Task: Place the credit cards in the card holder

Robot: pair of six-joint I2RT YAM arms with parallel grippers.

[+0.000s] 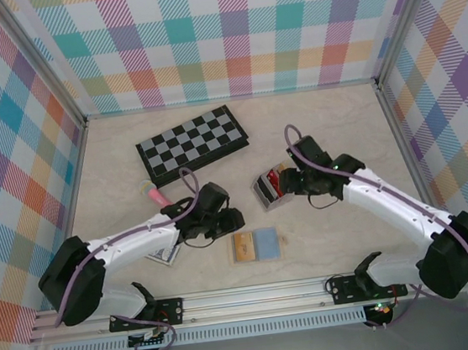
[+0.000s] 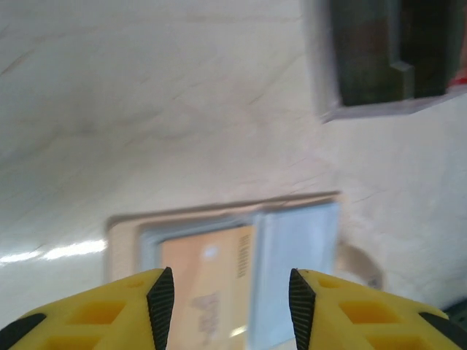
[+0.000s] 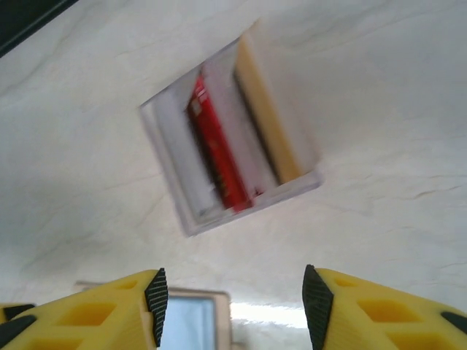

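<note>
Clear plastic, the card holder (image 3: 175, 157) lies on the table just ahead of my right pincer (image 3: 233, 299), a red card (image 3: 215, 157) and a gold card (image 3: 266, 124) upright in its slots. That pincer's jaws stand apart, empty. My left pincer (image 2: 232, 299), likewise parted and empty, hangs over the tan wallet (image 2: 124, 248), where an orange card (image 2: 208, 284) lies flat. Pale marbled tabletop (image 3: 379, 87); plaid walls (image 1: 226, 32); a chessboard (image 1: 192, 143) at the back.

Card holder (image 3: 292, 188), centre of the right wrist view: clear, smooth plastic.
Red card (image 3: 215, 149): glossy plastic.
Tabletop (image 2: 146, 109): pale and matt, faintly veined like stone; a sheen is noted at lower left.
Left gripper (image 2: 226, 302): yellow moulded plastic, black matt inner faces.
</note>
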